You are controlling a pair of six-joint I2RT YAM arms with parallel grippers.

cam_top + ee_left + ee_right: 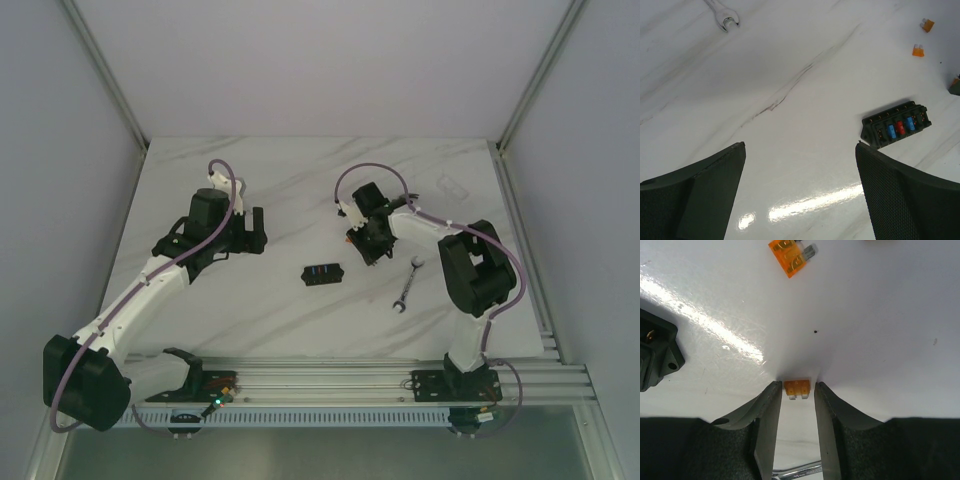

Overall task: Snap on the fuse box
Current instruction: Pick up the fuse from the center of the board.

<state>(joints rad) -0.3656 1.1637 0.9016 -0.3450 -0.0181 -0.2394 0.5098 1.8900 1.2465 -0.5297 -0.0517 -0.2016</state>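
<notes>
The fuse box (322, 273), a small black block with blue and red fuses on top, lies on the white marble table (280, 190) between the arms. It also shows in the left wrist view (896, 125) and at the left edge of the right wrist view (652, 355). My left gripper (257, 229) is wide open and empty (800, 150), left of the box. My right gripper (361, 247) is low on the table, right of the box. Its jaws stand narrowly apart around a loose orange fuse (797, 387), with thin gaps showing beside it.
A second loose orange fuse (790, 256) lies beyond the right gripper; two show in the left wrist view (927, 24) (918, 50). A steel wrench (405, 285) lies right of the box. A small clear plastic piece (452, 187) lies at the back right.
</notes>
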